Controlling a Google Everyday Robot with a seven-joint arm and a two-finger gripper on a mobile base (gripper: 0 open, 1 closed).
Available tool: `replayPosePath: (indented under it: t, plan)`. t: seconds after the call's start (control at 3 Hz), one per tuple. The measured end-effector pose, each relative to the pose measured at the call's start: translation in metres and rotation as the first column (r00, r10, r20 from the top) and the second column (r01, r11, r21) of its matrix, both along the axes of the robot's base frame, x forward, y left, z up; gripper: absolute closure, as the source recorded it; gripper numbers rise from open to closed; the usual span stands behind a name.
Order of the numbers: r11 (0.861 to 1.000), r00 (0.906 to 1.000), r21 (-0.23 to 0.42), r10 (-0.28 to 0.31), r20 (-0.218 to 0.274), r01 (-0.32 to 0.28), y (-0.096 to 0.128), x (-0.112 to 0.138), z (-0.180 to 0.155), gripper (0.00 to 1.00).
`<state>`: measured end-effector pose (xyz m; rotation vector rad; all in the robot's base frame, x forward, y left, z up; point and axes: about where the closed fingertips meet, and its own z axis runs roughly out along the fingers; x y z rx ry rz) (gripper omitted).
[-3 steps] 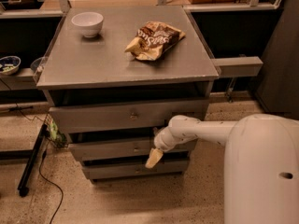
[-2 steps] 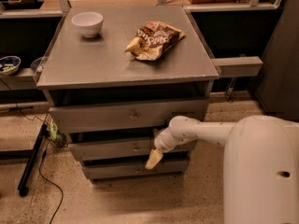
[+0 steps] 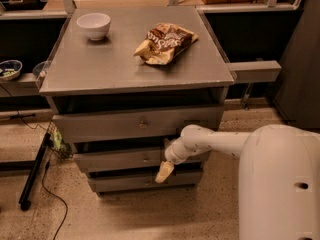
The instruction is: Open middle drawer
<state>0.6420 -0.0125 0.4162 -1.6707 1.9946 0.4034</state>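
The middle drawer [image 3: 115, 160] is a grey flat front with a small round knob [image 3: 145, 159], second of three in the grey cabinet. Its front stands a little behind the top drawer [image 3: 100, 125] and a little ahead of the bottom drawer [image 3: 125, 182]. My white arm [image 3: 215, 140] reaches in from the right. The gripper [image 3: 164, 172] hangs just right of the knob, at the lower edge of the middle drawer front, its tan fingers pointing down over the gap above the bottom drawer.
On the cabinet top [image 3: 100, 64] stand a white bowl [image 3: 94, 25] and a crumpled chip bag [image 3: 164, 43]. A black stand [image 3: 35, 171] and a cable lie on the floor at left. A grey shelf [image 3: 252, 71] juts out at right.
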Motion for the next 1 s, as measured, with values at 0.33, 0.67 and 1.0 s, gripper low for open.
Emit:
replayPosePath:
  t: [0.33,0.67,1.0]
  plan:
    - [0.999,0.9993,-0.03,0.03,-0.021,-0.031,-0.0021,-0.0095,-0.0065,0.0]
    - [0.999,0.9992,-0.032,0.032,-0.023,-0.033,-0.0022,-0.0102,-0.007,0.17]
    - [0.999,0.9992,-0.032,0.032,-0.023,-0.033,-0.0022,-0.0103,-0.007,0.4]
